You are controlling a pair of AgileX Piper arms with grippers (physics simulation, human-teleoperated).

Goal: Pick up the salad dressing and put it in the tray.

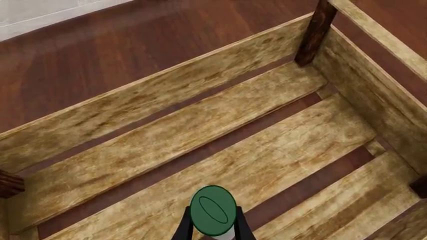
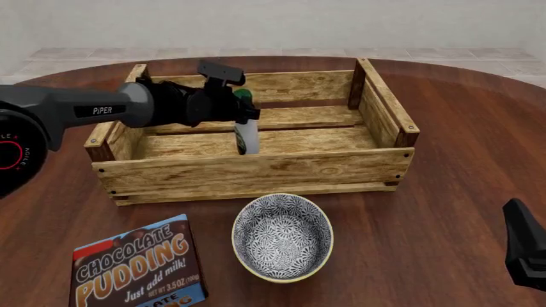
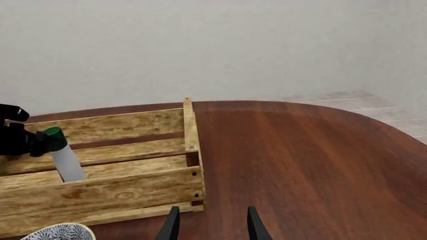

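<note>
The left tool [image 2: 241,109] gripped the salad dressing [image 2: 247,135] inside the tray [image 2: 256,171]; the right tool [image 3: 211,227] stood open above the worktop [image 3: 300,160]

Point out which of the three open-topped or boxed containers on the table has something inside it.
The large light-wood slatted crate: the slim white bottle with a green cap stands in it. The patterned blue-white bowl is empty; the chocolate pudding box is closed.

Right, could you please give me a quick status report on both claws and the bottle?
Left claw shut on slim white green-capped dressing bottle, inside light-wood slatted crate. Right claw open, idle, off to the side. Nothing in the way.
</note>
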